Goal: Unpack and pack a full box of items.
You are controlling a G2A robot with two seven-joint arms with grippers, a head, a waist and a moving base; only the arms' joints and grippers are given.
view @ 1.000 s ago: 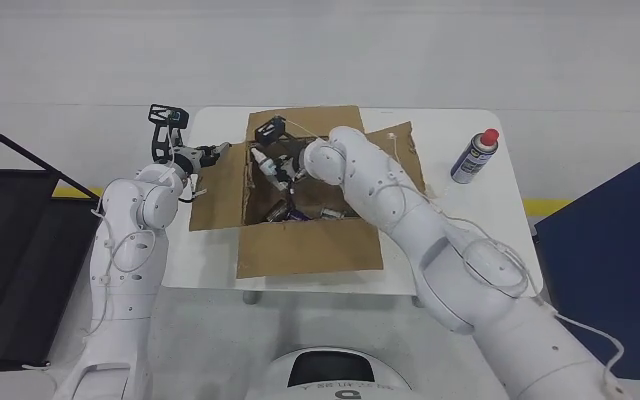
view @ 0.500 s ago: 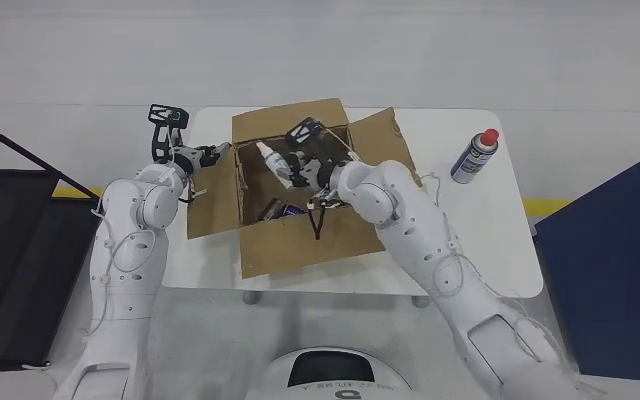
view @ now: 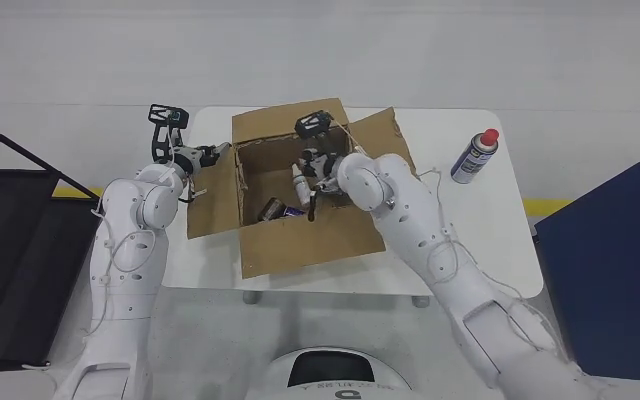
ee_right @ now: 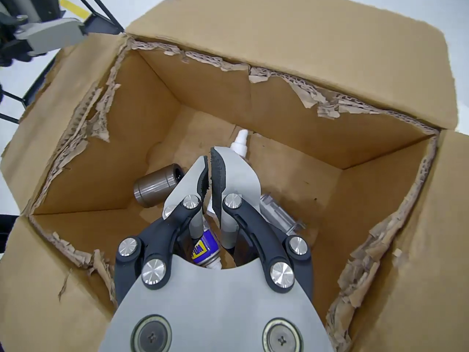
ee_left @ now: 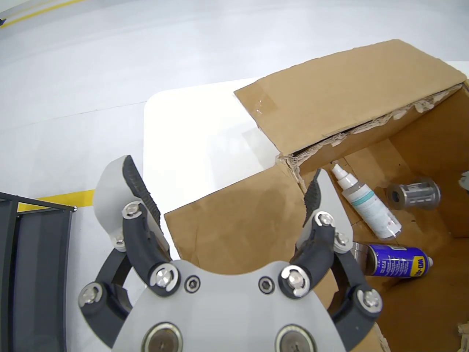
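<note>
Top view has the cardboard box [view: 290, 118] standing open in the middle of the white desk [view: 450, 235], all four flaps folded outward, with a red-capped spray can [view: 474, 155] upright on the desk well apart from it on the right side. Left gripper [ee_left: 223, 181] sits at the box's left side with its fingers spread wide over the left flap [ee_left: 234, 232], one fingertip close to the torn corner of the box; whether it touches the cardboard cannot be told. Right gripper [ee_right: 209, 164] is lowered inside the box, its fingers pressed together with nothing between the tips. On the box floor lie a white spray bottle [ee_left: 366, 205], a grey metal cylinder [ee_left: 414, 194] just beside it, and a blue can [ee_left: 397, 263] on its side near the bottle's base. A clear plastic piece [ee_right: 278, 216] rests on the floor beside the right gripper.
</note>
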